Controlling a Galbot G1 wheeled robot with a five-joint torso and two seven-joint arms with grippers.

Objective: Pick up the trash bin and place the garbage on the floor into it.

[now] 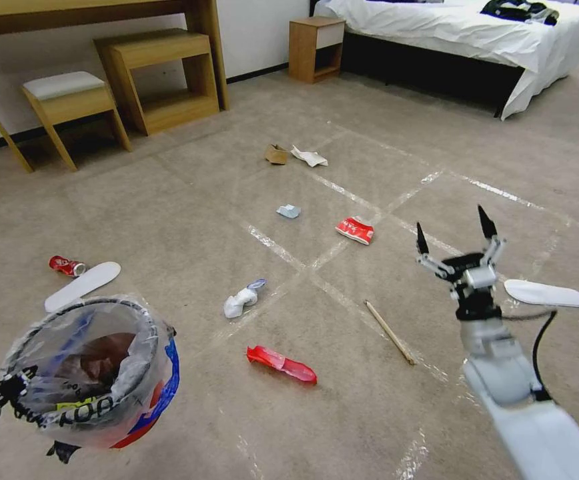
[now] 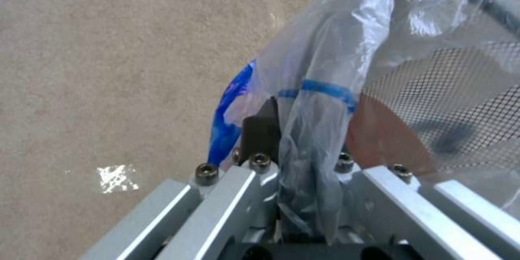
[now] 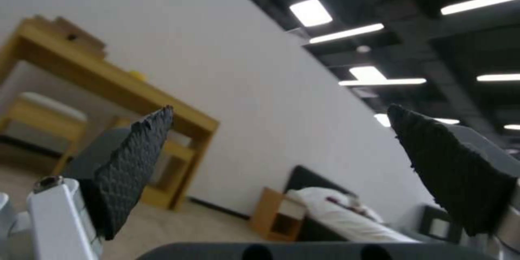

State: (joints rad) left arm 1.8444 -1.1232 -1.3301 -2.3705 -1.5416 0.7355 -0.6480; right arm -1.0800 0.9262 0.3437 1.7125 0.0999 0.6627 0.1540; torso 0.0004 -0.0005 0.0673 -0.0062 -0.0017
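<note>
1. Left gripper (image 2: 292,195) at lower left of head view, jaws clamped on the bag-lined rim of the trash bin (image 1: 96,373); bin hangs tilted above the floor (image 1: 189,193).
2. Right gripper (image 1: 455,233) raised over the carpet, fingers spread wide, nothing between them, pointing toward the bed (image 1: 463,30).
3. Garbage lies loose on the carpet between the arms: red wrapper (image 1: 281,364) nearest, wooden stick (image 1: 389,331) just right of it, crumpled white paper (image 1: 241,300), flattened red pack (image 1: 355,230), pale-blue scrap (image 1: 289,211), cardboard scrap (image 1: 276,154) beside white paper (image 1: 309,157) farthest.
4. Crushed red can (image 1: 67,266) and white insole (image 1: 83,285) sit beside the bin; second insole (image 1: 544,293) just right of the right gripper.
5. Wooden stool (image 1: 69,107), desk shelf (image 1: 163,77) and nightstand (image 1: 315,48) along the wall.
</note>
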